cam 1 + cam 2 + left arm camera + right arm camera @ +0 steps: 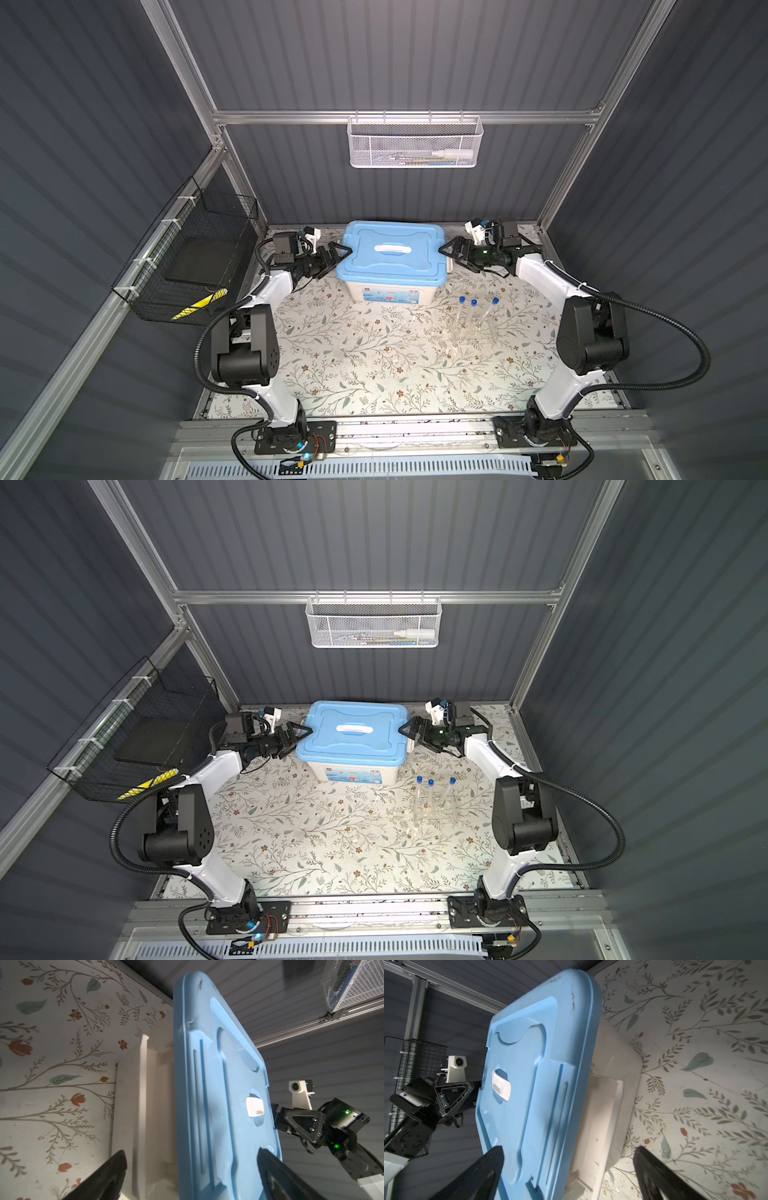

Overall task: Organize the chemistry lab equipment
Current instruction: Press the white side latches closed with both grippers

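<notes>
The closed storage box [386, 291] sits at the back, the left gripper [341, 254] and right gripper [444, 251] at its ends with fingers spread wide astride the lid [390, 266] rim, probably to free it, while the tube rack [473, 334] nearby holds three test tubes [473, 316] upright.

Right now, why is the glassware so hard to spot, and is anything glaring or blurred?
In both top views the clear tube rack fades into the flowered tablecloth; only the blue caps stand out. In the left wrist view the white handle glares. In the right wrist view the near jaws are dark and blurred.
</notes>
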Robot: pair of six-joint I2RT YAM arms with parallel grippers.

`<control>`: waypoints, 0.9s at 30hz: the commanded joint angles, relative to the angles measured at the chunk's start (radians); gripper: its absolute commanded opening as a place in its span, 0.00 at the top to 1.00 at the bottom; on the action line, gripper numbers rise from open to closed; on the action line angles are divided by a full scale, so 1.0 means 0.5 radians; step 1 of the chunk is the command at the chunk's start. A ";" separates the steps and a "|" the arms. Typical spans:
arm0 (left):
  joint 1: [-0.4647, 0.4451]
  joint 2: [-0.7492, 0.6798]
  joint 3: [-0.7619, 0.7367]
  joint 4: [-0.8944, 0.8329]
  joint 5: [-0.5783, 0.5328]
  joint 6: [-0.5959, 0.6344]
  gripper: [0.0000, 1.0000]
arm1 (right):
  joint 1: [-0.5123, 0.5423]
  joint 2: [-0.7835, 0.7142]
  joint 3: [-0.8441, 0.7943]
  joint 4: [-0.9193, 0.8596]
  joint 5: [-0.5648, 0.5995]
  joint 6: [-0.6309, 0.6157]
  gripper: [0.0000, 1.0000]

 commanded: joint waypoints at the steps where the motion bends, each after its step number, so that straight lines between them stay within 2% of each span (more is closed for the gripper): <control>1: -0.005 0.002 0.017 0.095 0.115 -0.042 0.00 | 0.007 0.061 -0.017 0.144 -0.153 0.138 0.02; 8: -0.005 -0.076 0.013 0.065 0.040 -0.054 0.03 | 0.013 0.025 0.023 0.086 -0.124 0.151 0.12; 14: -0.012 -0.176 0.071 -0.068 -0.036 0.026 0.04 | 0.031 -0.031 0.076 0.021 -0.115 0.136 0.15; 27: -0.111 -0.210 0.145 -0.116 -0.087 0.036 0.04 | 0.095 -0.038 0.216 -0.061 -0.070 0.167 0.19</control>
